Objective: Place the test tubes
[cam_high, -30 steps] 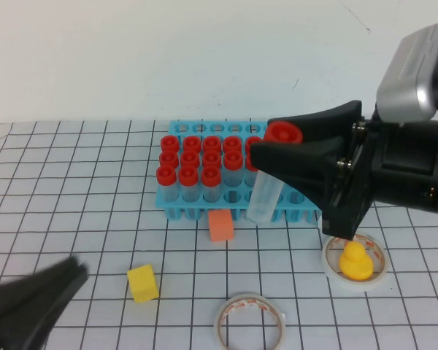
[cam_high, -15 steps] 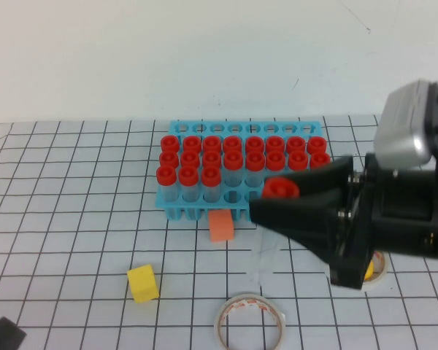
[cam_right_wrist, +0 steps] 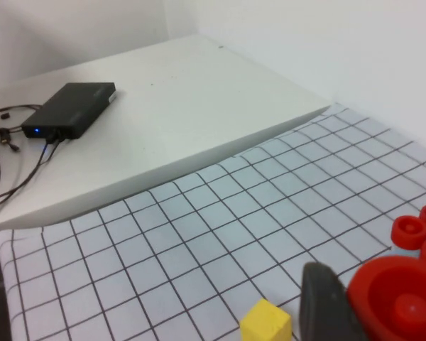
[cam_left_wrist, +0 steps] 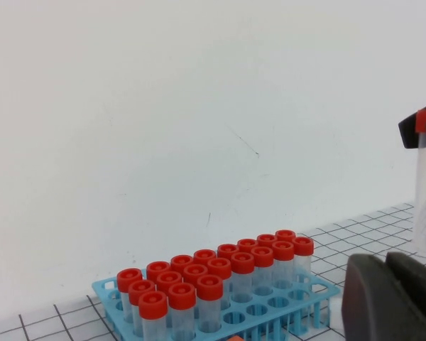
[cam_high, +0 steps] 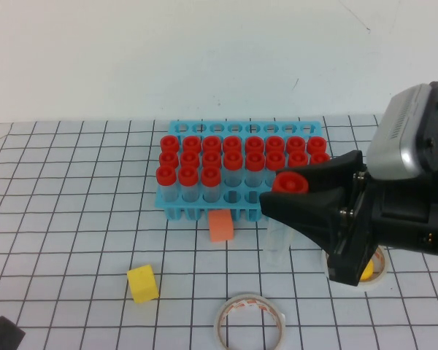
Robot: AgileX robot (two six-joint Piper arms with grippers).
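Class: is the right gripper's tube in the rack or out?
Out: the right gripper holds the tube in front of the rack; left gripper shut, bottom-left corner.

- Right gripper (cam_high: 281,198) hung just in front of the rack (cam_high: 177,212), clamped on a red-capped test tube (cam_high: 290,182).
- Left gripper (cam_high: 0,337), closed and holding nothing, sat well apart from the rack, off its front-left.

Rack (cam_high: 177,210) glossy blue plastic; test tube (cam_high: 277,238) clear smooth plastic
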